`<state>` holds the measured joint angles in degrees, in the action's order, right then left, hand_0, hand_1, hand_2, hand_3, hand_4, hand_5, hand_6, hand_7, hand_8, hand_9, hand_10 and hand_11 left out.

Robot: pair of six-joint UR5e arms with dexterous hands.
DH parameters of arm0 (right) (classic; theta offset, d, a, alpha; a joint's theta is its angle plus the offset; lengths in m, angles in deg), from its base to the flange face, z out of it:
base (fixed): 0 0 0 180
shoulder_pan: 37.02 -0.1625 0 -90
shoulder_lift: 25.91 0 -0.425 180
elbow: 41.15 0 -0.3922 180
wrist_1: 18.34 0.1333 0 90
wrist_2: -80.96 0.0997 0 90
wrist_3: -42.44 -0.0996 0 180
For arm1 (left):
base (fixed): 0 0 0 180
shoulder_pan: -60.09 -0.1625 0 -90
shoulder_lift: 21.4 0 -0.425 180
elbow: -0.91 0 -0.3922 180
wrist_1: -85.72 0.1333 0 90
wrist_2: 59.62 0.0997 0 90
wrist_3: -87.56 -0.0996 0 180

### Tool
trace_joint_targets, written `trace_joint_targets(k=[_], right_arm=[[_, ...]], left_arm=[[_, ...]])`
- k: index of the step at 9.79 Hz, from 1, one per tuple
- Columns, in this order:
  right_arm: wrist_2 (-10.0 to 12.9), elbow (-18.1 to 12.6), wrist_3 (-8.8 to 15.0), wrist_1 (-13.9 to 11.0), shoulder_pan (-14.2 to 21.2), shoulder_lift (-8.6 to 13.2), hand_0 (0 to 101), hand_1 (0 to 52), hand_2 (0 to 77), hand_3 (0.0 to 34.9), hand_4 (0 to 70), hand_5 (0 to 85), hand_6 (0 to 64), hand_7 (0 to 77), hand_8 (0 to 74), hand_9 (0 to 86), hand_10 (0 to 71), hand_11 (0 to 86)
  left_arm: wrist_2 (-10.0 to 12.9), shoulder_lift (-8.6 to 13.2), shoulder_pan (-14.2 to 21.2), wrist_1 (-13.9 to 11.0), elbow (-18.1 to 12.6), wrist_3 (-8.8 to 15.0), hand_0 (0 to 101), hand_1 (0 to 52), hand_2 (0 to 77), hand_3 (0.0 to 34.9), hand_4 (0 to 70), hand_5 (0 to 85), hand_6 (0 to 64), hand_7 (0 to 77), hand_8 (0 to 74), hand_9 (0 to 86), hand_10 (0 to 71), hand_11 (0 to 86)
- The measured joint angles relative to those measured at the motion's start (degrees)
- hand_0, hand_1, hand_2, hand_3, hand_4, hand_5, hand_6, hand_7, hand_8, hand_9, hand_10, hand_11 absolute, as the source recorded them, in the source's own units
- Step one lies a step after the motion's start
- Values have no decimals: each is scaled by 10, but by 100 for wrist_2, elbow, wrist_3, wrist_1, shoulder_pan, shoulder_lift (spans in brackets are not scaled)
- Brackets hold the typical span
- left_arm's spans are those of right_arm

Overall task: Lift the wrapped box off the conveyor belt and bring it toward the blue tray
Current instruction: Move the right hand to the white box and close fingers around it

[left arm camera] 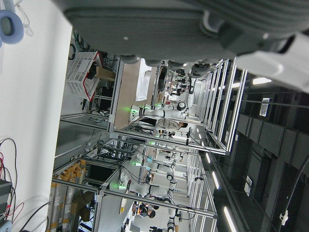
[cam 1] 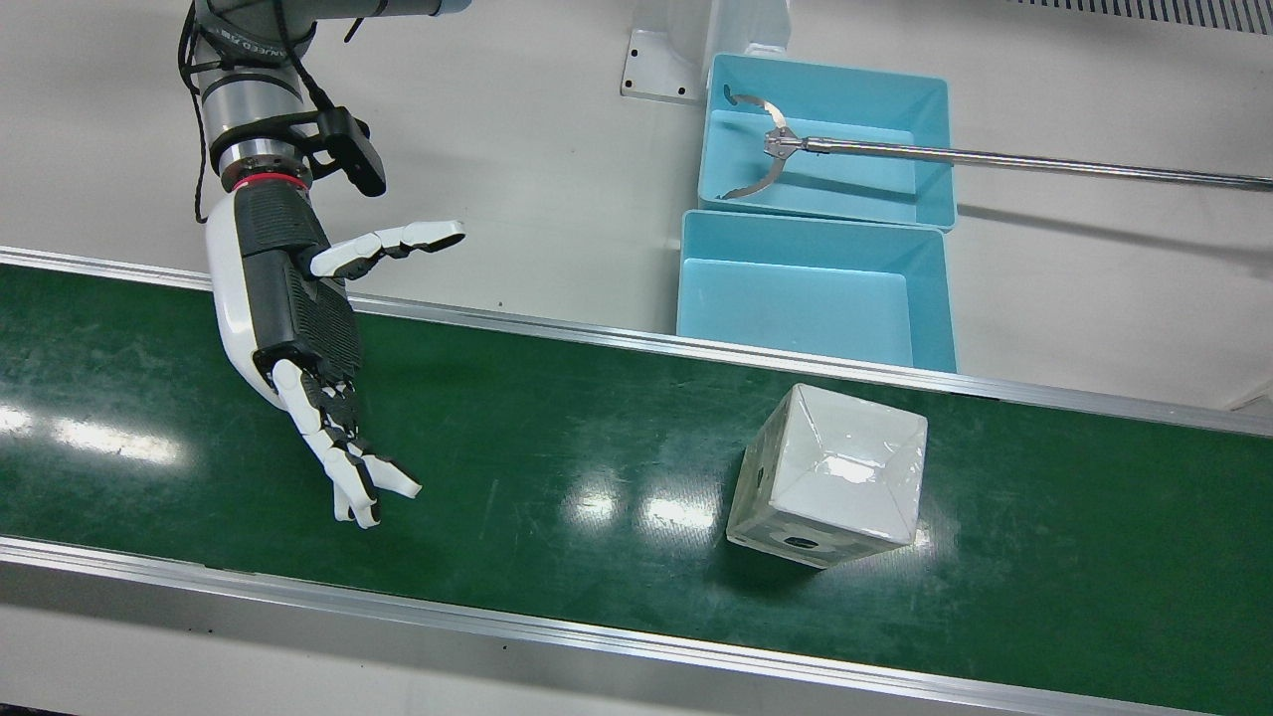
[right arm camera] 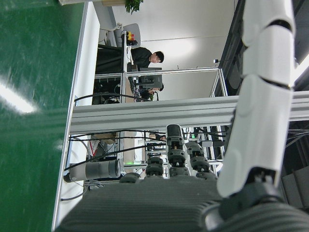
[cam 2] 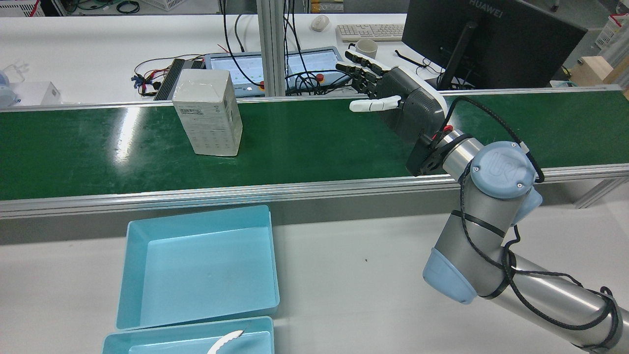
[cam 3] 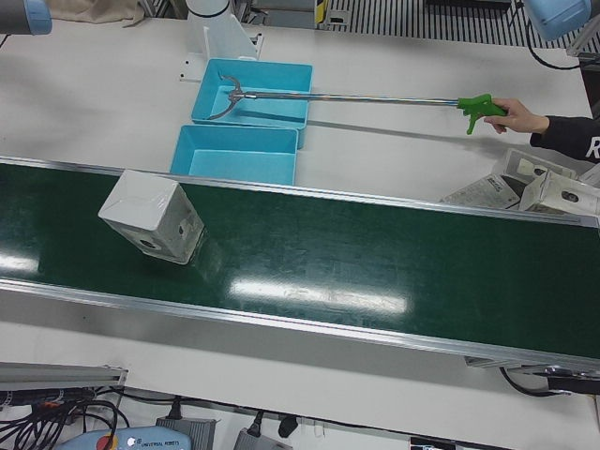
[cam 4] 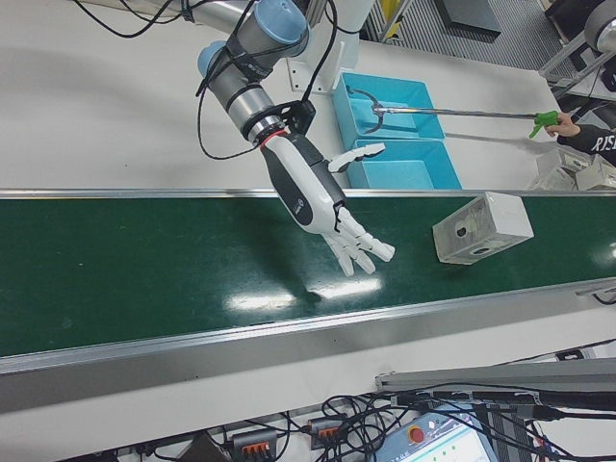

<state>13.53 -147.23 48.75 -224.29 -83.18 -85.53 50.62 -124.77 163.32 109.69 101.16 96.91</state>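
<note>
over the green conveyor belt [cam 1: 557, 438] my right hand [cam 1: 298, 338] hovers spread wide, empty; the wrapped box [cam 1: 830, 477] stands well apart. i should reach it level, fingers straddling its sides.

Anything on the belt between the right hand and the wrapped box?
No. In the front view only bare green belt separates the open right hand from the wrapped box.

White desks [cam 2: 98, 44], black monitor [cam 2: 491, 39], keyboard [cam 2: 369, 31] behind.
</note>
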Motion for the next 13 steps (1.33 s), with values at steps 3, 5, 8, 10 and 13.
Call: trace_joint_targets(k=[3, 5, 8, 10, 13], right_arm=[[9, 210, 82, 152, 41, 133, 457, 115, 114, 0, 71, 76, 65, 158, 44, 65, 0, 11], [10, 377, 91, 175, 50, 255, 457, 125, 104, 0, 71, 76, 65, 142, 22, 44, 0, 11], [5, 557, 124, 256, 59, 383, 461, 109, 65, 0, 71, 60, 49, 114, 27, 33, 0, 11], [-1, 751, 176, 410, 62, 427, 461, 109, 65, 0, 54, 49, 49, 114, 38, 33, 0, 11], [-7, 919, 264, 561, 75, 449, 460, 98, 65, 0, 54, 55, 38, 114, 38, 27, 0, 11]], left_arm=[[0, 0, 0, 0, 0, 0, 0, 0, 11, 0, 0, 11, 5, 5, 5, 5, 0, 5], [0, 0, 0, 0, 0, 0, 0, 0, 11, 0, 0, 11, 0, 5, 5, 0, 5, 5], [0, 0, 0, 0, 0, 0, 0, 0, 11, 0, 0, 11, 0, 5, 5, 5, 0, 5], [0, 0, 0, 0, 0, 0, 0, 0, 11, 0, 5, 11, 5, 5, 5, 5, 0, 5], [0, 0, 0, 0, 0, 0, 0, 0, 11, 0, 0, 11, 5, 5, 5, 0, 5, 5]])
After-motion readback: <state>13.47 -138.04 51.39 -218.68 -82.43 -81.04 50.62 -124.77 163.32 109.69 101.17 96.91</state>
